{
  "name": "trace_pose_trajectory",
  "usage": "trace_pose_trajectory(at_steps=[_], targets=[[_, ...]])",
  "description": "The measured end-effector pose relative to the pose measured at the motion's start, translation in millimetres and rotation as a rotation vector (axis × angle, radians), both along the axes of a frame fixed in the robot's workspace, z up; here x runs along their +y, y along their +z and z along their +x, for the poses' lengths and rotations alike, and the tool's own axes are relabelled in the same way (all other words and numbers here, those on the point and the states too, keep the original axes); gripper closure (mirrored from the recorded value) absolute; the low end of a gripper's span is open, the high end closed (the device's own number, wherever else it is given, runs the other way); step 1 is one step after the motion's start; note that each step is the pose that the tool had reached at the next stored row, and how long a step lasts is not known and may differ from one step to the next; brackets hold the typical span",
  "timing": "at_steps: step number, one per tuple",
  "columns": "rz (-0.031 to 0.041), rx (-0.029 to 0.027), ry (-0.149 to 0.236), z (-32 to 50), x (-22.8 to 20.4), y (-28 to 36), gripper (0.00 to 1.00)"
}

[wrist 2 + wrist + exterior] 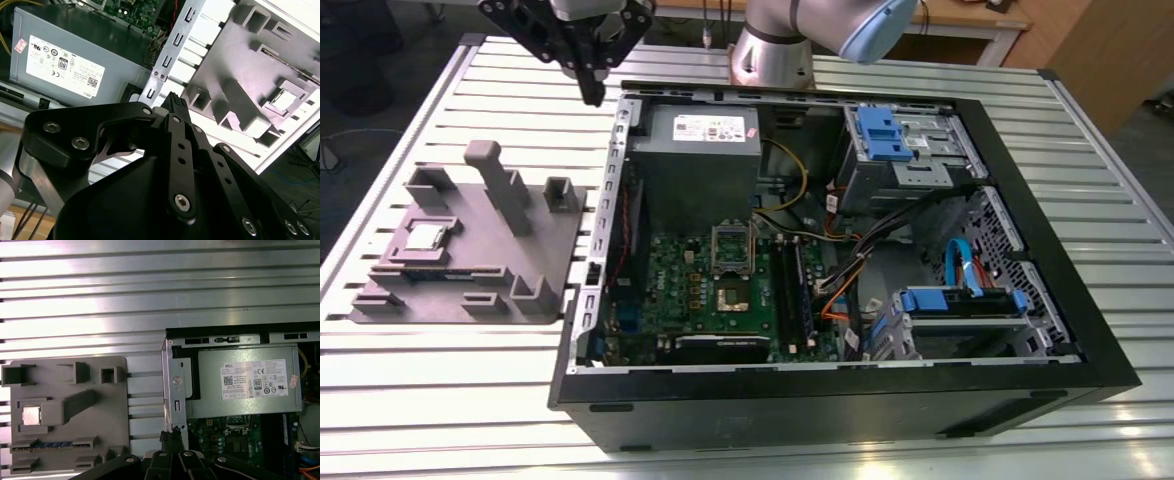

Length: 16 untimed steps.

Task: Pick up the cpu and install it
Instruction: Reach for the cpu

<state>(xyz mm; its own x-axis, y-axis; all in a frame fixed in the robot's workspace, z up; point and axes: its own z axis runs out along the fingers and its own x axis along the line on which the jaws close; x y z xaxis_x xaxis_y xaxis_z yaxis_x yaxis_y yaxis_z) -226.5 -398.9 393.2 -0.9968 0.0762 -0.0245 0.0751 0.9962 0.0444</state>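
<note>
Hovering the gripper (594, 95) above the desk (454, 400), near the open computer case (854, 390), fingers pressed together on nothing. I judge the pick not yet begun. The cpu (424, 237) lies in a recess of the grey fixture (547, 245), well apart from the gripper; grasping it calls for spread fingers. Inside the case, the motherboard (674, 270) socket (736, 293) looks unfilled.

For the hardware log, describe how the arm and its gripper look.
The arm is silver-grey metal with a rounded joint housing and a pale blue end cap. The gripper is matt black, built of flat linked bars pinned with silver hex-socket screws and narrowing towards its tip.
</note>
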Motion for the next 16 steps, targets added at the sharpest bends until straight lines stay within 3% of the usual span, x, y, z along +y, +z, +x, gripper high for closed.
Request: trace_pose_trajectory(at_steps=[16], targets=[[-0.0001, 0.0, 0.0, -3.5, 0.0, 0.0, 0.9]])
